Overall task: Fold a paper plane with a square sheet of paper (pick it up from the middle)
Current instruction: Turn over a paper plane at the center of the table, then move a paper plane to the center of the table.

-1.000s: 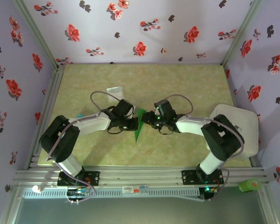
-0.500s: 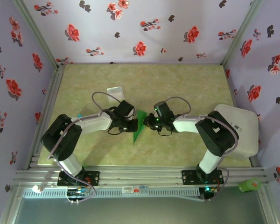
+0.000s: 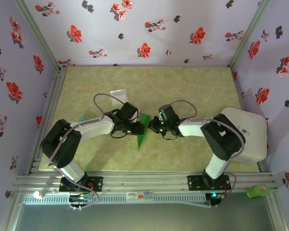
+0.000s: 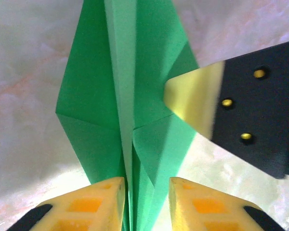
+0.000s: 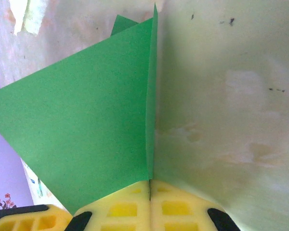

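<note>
top cam: high behind bases [image 3: 79,183], looking down. wrist cams: tight behind left end effector [image 4: 145,192] and right end effector [image 5: 150,191], both sharing paper plane [image 4: 94,101] ahead.

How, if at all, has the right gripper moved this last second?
Yes: the right gripper edged down, at the paper plane.

Pale little packet [image 3: 118,93] lies on the table [image 3: 192,86] a bit beyond the left gripper [image 3: 141,128]; white boxy thing [image 3: 250,132] sits well right of the right gripper [image 3: 152,126].
</note>
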`<action>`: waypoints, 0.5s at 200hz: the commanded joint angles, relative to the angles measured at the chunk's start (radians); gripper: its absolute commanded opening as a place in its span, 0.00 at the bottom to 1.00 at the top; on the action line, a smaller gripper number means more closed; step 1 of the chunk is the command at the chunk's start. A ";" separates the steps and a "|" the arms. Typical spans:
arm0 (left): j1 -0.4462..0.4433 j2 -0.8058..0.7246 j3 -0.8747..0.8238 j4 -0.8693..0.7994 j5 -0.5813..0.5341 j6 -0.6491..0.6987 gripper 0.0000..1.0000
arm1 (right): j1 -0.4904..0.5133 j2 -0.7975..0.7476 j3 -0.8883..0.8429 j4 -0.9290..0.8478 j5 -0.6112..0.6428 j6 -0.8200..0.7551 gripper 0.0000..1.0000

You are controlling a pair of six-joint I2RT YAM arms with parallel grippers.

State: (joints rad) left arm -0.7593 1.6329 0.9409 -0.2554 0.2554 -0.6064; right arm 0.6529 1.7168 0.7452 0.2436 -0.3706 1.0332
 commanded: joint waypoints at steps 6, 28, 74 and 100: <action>-0.003 -0.067 -0.011 0.012 -0.064 -0.017 0.32 | 0.004 0.017 -0.009 0.025 -0.005 0.016 0.02; 0.006 -0.098 -0.037 0.025 -0.076 -0.023 0.41 | 0.004 0.017 -0.007 0.024 -0.005 0.016 0.02; 0.020 -0.055 -0.036 0.045 0.041 -0.029 0.45 | 0.004 0.029 0.002 0.025 -0.014 0.018 0.02; 0.020 -0.019 -0.011 0.034 0.065 -0.029 0.44 | 0.004 0.027 0.005 0.019 -0.013 0.014 0.02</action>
State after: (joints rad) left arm -0.7460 1.5764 0.9134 -0.2253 0.2764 -0.6258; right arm 0.6529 1.7287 0.7452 0.2501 -0.3744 1.0336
